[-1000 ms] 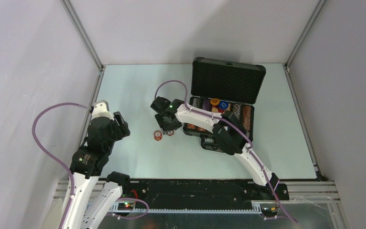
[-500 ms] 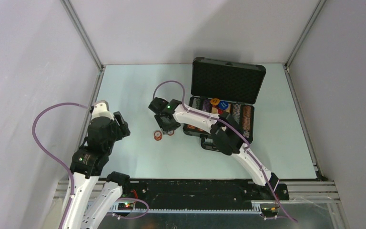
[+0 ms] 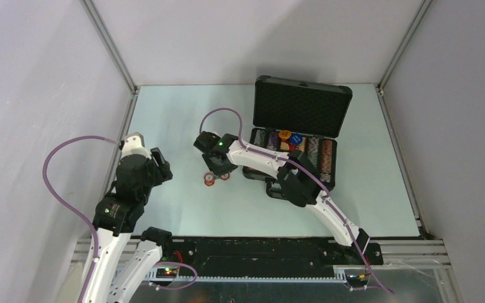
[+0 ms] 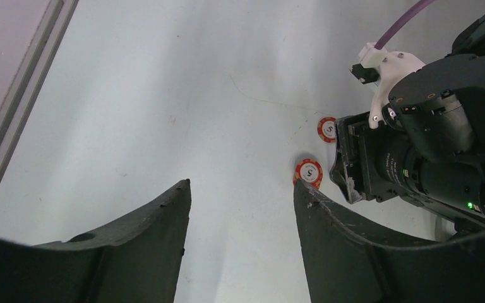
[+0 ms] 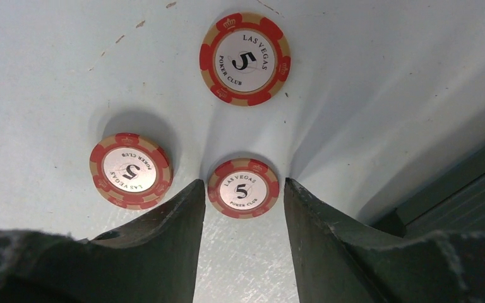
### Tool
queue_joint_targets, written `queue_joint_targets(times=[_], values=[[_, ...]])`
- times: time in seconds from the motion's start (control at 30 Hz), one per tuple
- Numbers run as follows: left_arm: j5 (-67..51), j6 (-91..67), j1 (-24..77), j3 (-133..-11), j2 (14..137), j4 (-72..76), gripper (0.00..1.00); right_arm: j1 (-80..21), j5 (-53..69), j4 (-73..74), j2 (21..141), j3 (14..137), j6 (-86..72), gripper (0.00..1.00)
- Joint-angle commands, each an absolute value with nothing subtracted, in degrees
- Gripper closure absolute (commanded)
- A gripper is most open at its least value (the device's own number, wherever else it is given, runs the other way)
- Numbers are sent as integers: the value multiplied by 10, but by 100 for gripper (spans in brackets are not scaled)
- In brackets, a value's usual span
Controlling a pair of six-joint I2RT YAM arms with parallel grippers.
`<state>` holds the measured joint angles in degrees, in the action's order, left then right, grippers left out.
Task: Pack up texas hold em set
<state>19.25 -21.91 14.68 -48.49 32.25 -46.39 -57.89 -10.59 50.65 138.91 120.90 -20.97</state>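
The black case (image 3: 270,183) lies open at the table's middle right, its foam-lined lid (image 3: 302,107) upright and rows of multicoloured chips (image 3: 293,148) inside. Three red-white chips lie on the table left of it. One chip (image 5: 243,187) lies flat between the tips of my right gripper (image 5: 243,183), whose jaws stand just clear of its rim. A short stack (image 5: 131,170) is to its left and a single chip (image 5: 245,59) lies farther out. My left gripper (image 4: 241,184) hovers open and empty over bare table, west of the chips (image 4: 309,172).
Grey walls with metal corner rails (image 3: 110,47) enclose the table. The right arm (image 3: 303,183) reaches across the case's front. The case's dark side (image 5: 461,183) is close to the right gripper's right finger. A purple cable (image 3: 57,183) loops beside the left arm.
The right gripper has shifted slightly left and settled over the chips. The left arm has not moved.
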Motion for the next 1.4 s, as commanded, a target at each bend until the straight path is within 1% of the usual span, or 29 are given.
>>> queue_joint_targets(times=[0.0, 0.7, 1.13, 1.37], values=[[199, -206, 148, -482, 323, -447, 34, -585, -128, 534, 1392, 1193, -210, 45], [198, -206, 148, -481, 325, -446, 33, -580, -91, 525, 1379, 1155, -216, 51], [199, -205, 148, -480, 325, -446, 33, -570, -101, 506, 1368, 1152, -211, 57], [199, -206, 148, -480, 325, -446, 33, -568, -111, 500, 1365, 1156, -207, 58]])
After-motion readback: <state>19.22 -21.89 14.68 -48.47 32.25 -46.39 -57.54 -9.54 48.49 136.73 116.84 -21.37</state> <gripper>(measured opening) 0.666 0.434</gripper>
